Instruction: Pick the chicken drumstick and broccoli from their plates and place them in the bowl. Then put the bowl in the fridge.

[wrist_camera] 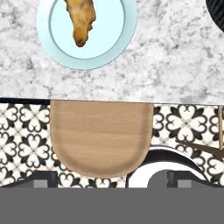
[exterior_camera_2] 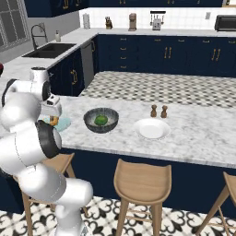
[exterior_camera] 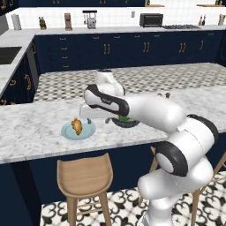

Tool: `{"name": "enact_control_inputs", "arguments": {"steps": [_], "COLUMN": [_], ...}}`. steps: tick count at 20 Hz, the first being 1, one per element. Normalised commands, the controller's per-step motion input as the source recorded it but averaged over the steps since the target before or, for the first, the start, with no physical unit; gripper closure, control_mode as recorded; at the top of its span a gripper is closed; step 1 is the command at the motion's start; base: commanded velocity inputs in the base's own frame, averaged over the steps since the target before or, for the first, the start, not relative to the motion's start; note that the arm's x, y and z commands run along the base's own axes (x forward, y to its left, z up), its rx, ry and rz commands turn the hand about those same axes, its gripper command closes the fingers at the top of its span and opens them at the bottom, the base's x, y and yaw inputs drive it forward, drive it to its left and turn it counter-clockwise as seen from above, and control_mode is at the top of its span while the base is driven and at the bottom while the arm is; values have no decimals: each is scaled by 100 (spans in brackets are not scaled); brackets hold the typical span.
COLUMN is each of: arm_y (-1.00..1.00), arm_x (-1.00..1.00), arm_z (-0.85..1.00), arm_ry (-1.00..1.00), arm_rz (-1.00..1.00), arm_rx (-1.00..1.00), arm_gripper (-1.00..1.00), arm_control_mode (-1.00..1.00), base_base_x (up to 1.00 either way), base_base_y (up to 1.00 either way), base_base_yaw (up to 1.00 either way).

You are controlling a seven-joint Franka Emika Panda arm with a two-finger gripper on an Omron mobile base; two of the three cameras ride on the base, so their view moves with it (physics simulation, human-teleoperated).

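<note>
Hand view, chicken drumstick (wrist_camera: 81,20) beyond open gripper (wrist_camera: 113,180)

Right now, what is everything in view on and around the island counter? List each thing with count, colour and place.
chicken drumstick: one, golden-brown, on the blue plate
blue plate: one, pale blue, near counter edge
bowl: one, dark speckled, mid-counter
broccoli: one, green, inside the bowl
white plate: one, white, bare, beside the bowl
shakers: two, brown, behind the white plate
stools: wooden, below the counter
gripper: one, dark fingertips, open, above stool and counter edge
</note>
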Motion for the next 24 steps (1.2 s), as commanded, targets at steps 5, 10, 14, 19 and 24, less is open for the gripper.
{"name": "enact_control_inputs", "arguments": {"steps": [5,10,14,19,24], "arm_y": [53,3,18,21,1], "arm_x": [40,76,69,11,36], "arm_z": [-44,-22,-38,-51,-21], "arm_ry": [1,2,4,1,0], "arm_rz": [1,1,0,1,0], "arm_rx": [-3,-4,-3,0,-3], "arm_gripper": [-100,-100,-100,-100,-100], "arm_control_mode": [-100,-100,-100,-100,-100], "base_base_x": [0,0,0,0,0], "base_base_y": [0,0,0,0,0], "base_base_yaw": [0,0,0,0,0]}}
